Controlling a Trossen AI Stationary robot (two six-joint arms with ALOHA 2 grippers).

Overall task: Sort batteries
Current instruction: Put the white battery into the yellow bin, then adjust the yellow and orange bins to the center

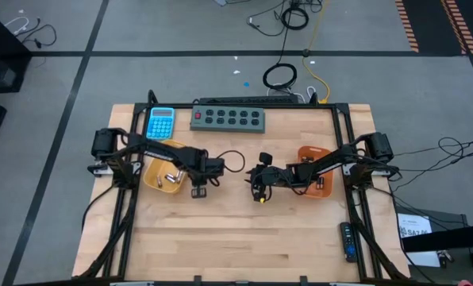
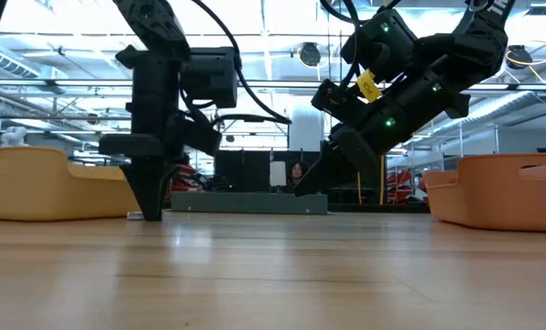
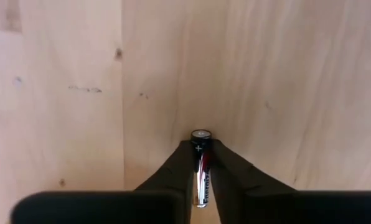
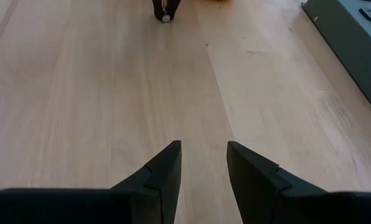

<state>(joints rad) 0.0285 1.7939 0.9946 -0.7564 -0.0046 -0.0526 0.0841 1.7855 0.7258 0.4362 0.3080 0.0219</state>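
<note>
Two arms meet mid-table from above: left gripper (image 1: 198, 191) beside the yellow tray (image 1: 152, 179). Level view: it stands vertical, tip down. Left wrist: fingers clamp one battery (image 3: 200, 163); lower straight. Right gripper (image 4: 203, 163) gapes, empty.

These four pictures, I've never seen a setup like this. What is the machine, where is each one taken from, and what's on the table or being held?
It is a robot with two dark arms at a wooden table, each ending in a two-finger claw. One picture looks straight down, one looks level across the tabletop, and two come from cameras on the wrists. The left claw is shut on a battery, pointing down at the table beside the yellow tray, which holds more batteries. The right claw is open and empty, low over bare wood near the orange tray. At the back lie a blue calculator and a grey button strip.
</note>
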